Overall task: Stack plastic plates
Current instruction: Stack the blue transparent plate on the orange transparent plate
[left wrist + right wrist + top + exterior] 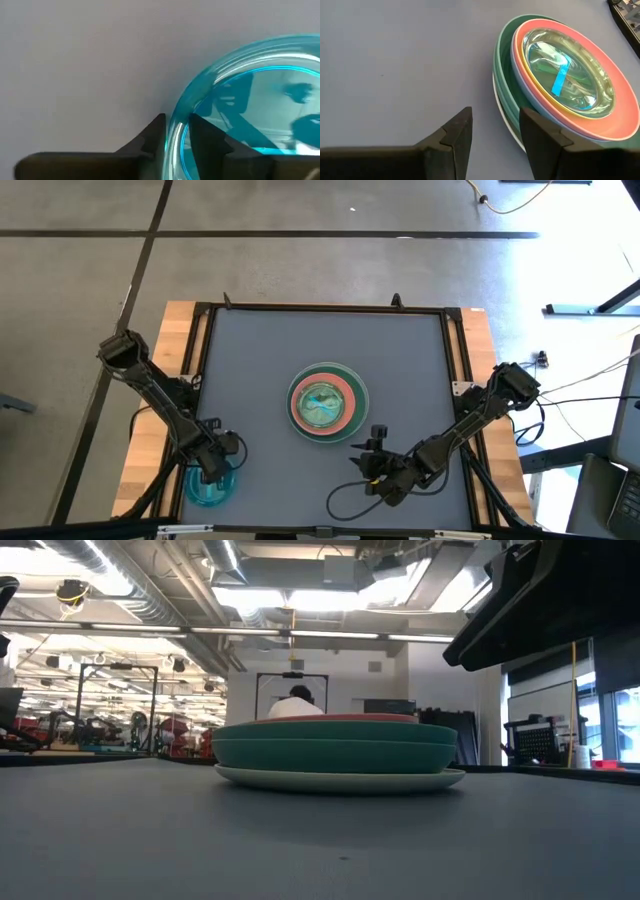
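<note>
A stack of plates (328, 402) rests on the middle of the grey mat: a cream plate at the bottom, then green, pale blue and pink, with small translucent plates on top, one bearing a cyan stripe (561, 79). The low view shows the stack (335, 752) side-on. A translucent cyan plate (210, 485) is at the mat's near left corner, with my left gripper (212, 465) closing on its rim. My right gripper (375, 455) is open, near and right of the stack, and touches nothing (495, 132). My left gripper (175, 125) has the cyan plate's rim (176, 112) between its two fingers, one finger (152, 137) outside the rim and the other inside the plate's hollow. The plate stays about level. I cannot tell whether it is clear of the mat.
A black frame (320, 308) borders the mat, with wooden table strips (175, 340) outside it. A black cable loop (345, 500) lies near the right gripper. Bare mat stretches around the stack. A person (297, 700) sits in the room far behind the table.
</note>
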Controlling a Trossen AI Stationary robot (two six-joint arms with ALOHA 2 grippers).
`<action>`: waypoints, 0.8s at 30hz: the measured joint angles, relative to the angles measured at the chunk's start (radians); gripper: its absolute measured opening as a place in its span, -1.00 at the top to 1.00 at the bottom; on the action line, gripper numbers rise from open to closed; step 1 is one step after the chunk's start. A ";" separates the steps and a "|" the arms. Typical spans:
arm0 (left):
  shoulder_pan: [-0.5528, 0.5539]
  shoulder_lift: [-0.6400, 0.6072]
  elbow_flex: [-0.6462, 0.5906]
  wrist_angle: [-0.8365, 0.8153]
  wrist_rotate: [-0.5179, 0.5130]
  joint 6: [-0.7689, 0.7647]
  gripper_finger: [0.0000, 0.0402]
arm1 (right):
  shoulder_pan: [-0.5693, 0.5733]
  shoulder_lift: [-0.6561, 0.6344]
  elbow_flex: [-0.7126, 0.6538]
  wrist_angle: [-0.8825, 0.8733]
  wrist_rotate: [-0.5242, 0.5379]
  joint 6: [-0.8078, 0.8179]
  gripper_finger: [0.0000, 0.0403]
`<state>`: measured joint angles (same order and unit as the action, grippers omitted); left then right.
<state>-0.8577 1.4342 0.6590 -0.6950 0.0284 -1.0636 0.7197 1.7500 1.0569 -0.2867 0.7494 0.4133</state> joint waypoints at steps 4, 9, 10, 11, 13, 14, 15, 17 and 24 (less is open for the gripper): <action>0.000 0.000 -0.001 0.000 0.000 0.002 0.77 | 0.000 0.000 0.000 0.000 0.000 0.000 0.22; 0.003 0.000 -0.001 -0.002 -0.003 0.027 0.92 | 0.000 0.000 0.000 0.000 0.000 -0.002 0.22; 0.007 0.000 -0.002 -0.002 -0.003 0.027 0.94 | 0.000 0.000 0.000 0.000 0.000 -0.003 0.22; 0.012 0.000 -0.002 -0.003 -0.001 0.027 0.96 | 0.000 0.000 0.000 0.000 0.000 -0.003 0.22; 0.021 -0.006 -0.003 -0.003 0.004 0.028 0.98 | 0.000 0.000 0.000 0.000 0.000 -0.007 0.22; 0.027 -0.010 -0.003 -0.002 0.004 0.028 0.99 | 0.000 0.000 0.000 0.000 0.000 -0.010 0.22; 0.035 -0.015 -0.003 0.006 -0.001 0.028 0.99 | 0.000 0.000 0.000 0.000 0.000 -0.015 0.22; 0.053 -0.027 -0.003 0.011 -0.011 0.030 0.99 | 0.000 0.000 0.000 0.000 0.000 -0.025 0.22; 0.128 -0.078 -0.004 0.002 -0.019 0.061 0.99 | 0.000 0.000 0.000 -0.001 0.000 -0.027 0.22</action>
<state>-0.7302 1.3563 0.6552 -0.6926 0.0089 -1.0030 0.7197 1.7496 1.0569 -0.2878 0.7493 0.3862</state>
